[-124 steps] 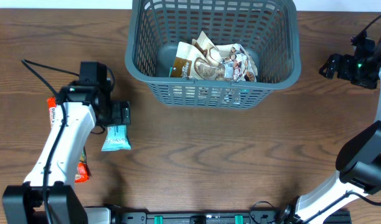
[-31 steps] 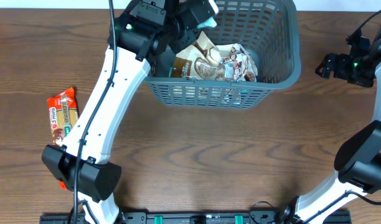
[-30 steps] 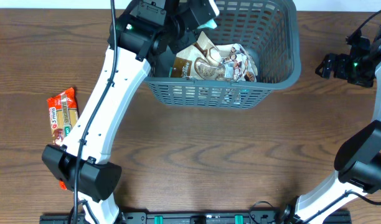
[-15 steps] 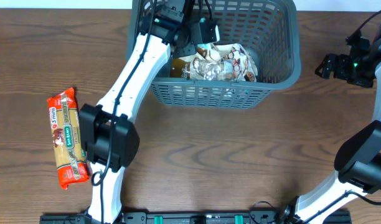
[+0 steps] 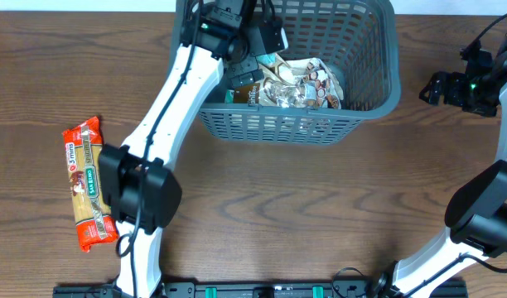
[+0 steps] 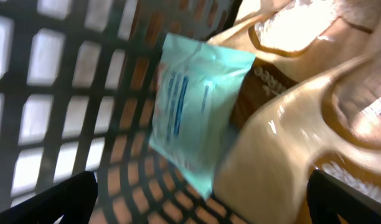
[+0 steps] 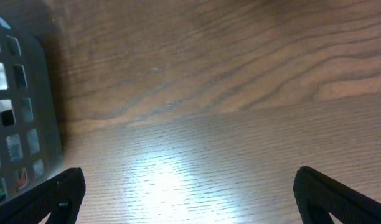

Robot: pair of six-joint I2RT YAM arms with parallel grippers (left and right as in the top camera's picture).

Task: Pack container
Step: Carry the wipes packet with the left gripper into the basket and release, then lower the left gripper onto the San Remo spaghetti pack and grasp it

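The blue packet (image 6: 193, 118), gripped above the basket (image 5: 278, 124) a second ago, is now being left leaning on its lattice wall beside tan packets (image 6: 290, 143). The left gripper (image 6: 200, 202) is being held wide and empty. The right gripper (image 7: 200, 199) is being kept open over the table (image 7: 209, 93). The basket, at the table's far edge, is being cut off overhead.

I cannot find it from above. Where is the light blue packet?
The left wrist view shows the light blue packet inside the basket, between its slotted wall on the left and a tan packet on the right.
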